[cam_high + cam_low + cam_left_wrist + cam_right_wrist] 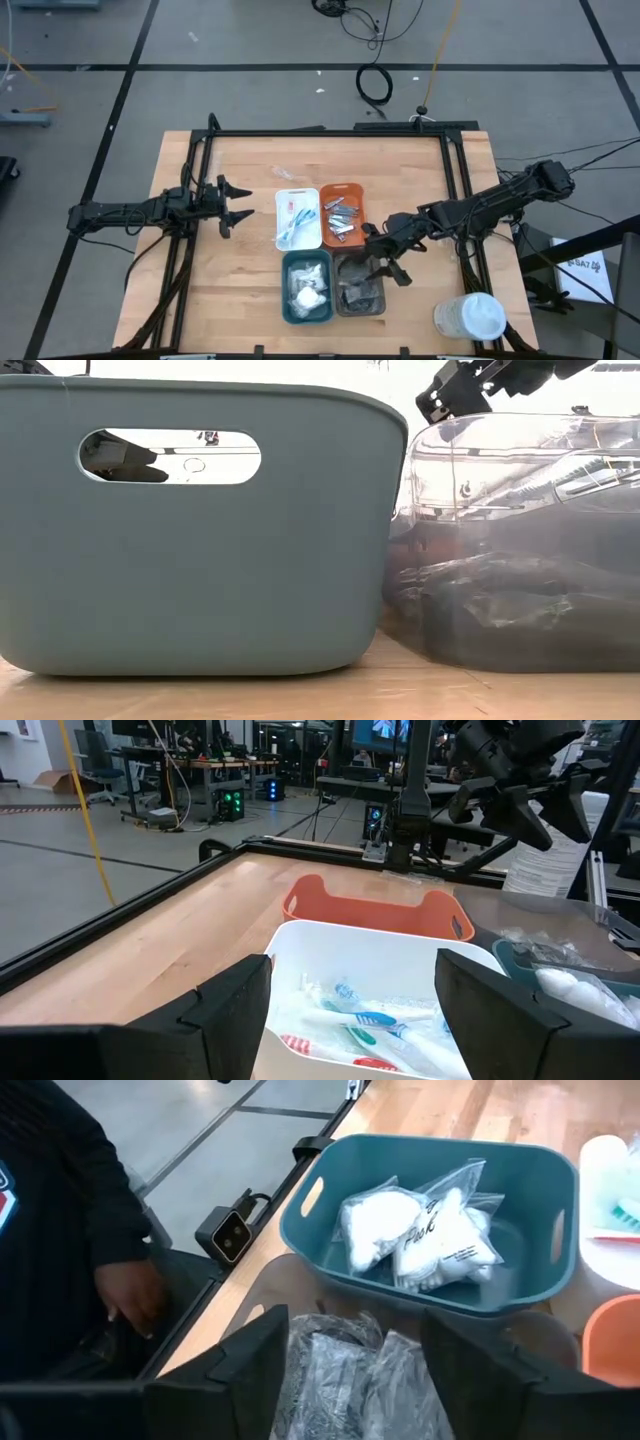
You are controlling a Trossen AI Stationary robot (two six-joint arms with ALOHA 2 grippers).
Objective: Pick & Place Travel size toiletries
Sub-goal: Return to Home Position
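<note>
Sorting looked done, toiletries grouped by kind on worktop (pixel 240 290):
- slim sticks (pixel 296 222) in white tray (pixel 279 238)
- silver pieces (pixel 342 220) in orange tray (pixel 342 186)
- white sachets (pixel 308 290) in teal tray (pixel 286 300)
- dark wrapped pieces (pixel 356 292) in grey tray (pixel 360 313)

Right gripper (pixel 386 268) hovered over grey tray, jaws spread, empty; probably free to withdraw. Left gripper (pixel 238 202) waited left of white tray, jaws spread, out of way.

You have a light wooden desk (pixel 240 290) with four rounded plastic trays in a tight block: white tray (pixel 282 205) beside orange tray (pixel 342 187), teal tray (pixel 286 290) beside smoky grey tray (pixel 383 300). A big translucent white cup (pixel 470 316) sits near a right-side corner, apart from them. A person's dark sleeve (pixel 60 1200) shows past the desk edge.
</note>
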